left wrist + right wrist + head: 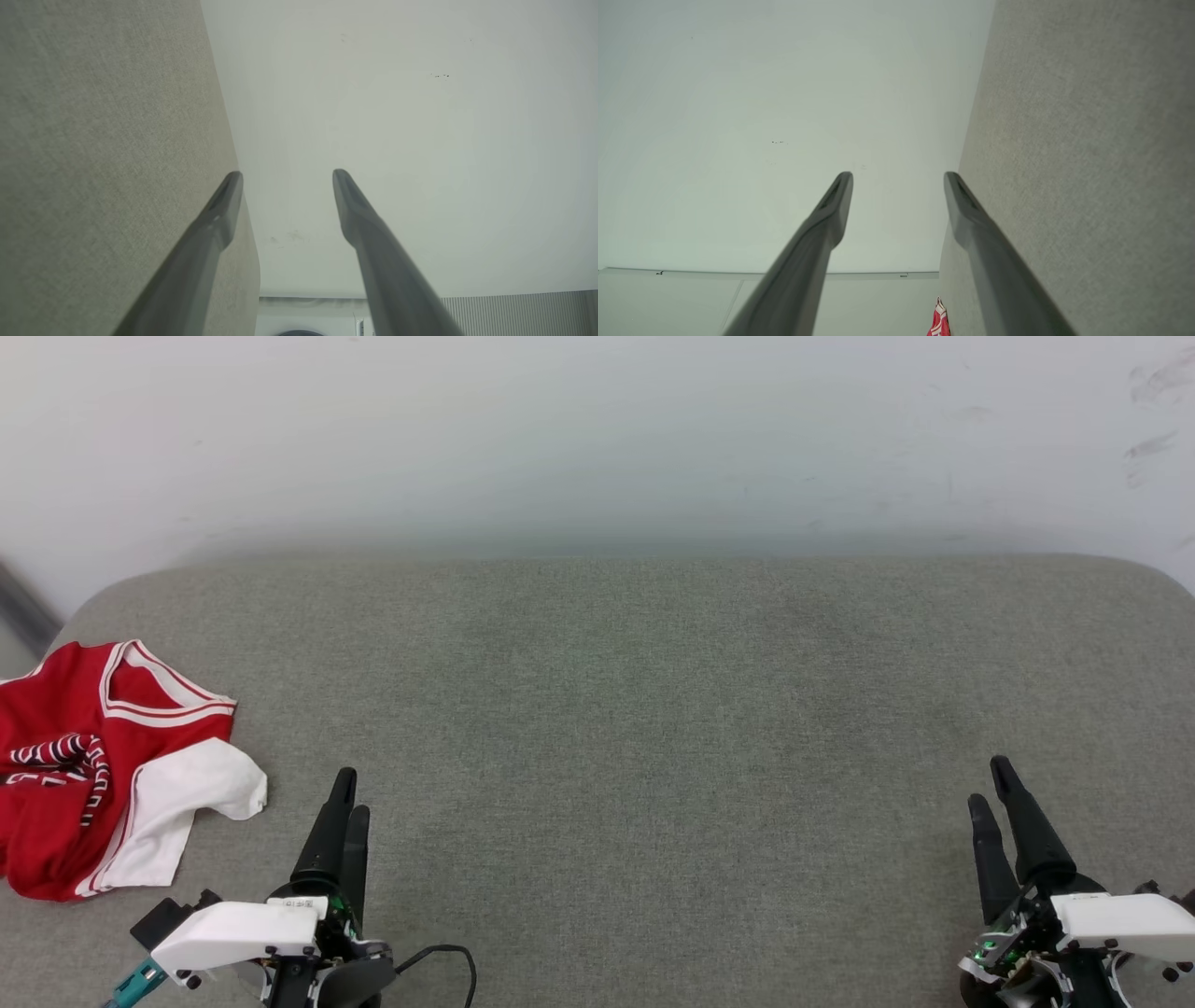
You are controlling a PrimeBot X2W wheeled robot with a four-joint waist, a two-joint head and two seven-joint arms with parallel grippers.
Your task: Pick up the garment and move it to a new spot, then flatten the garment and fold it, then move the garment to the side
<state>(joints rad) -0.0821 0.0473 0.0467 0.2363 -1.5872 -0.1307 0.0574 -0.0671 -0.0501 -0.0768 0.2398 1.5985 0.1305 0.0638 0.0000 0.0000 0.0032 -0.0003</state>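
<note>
Head view: the garment (pixel 93 765) lies crumpled at the frame's left edge, its long axis running top to bottom, near the pad's (pixel 653 728) rounded corner. It is just left of the left gripper (pixel 353 793), the nearer one; the right gripper (pixel 988 782) is well apart at lower right. Centre and right of the pad are bare. Left wrist view: left gripper (pixel 286 173) fingers parted, empty. Right wrist view: right gripper (pixel 899 174) likewise parted and empty; garment (pixel 940 322) at bottom edge.

We find the surface (pixel 653 728) open across its middle and right. The crumpled garment (pixel 65 803) occupies its left edge; the wall (pixel 597 429) bounds the far side.
</note>
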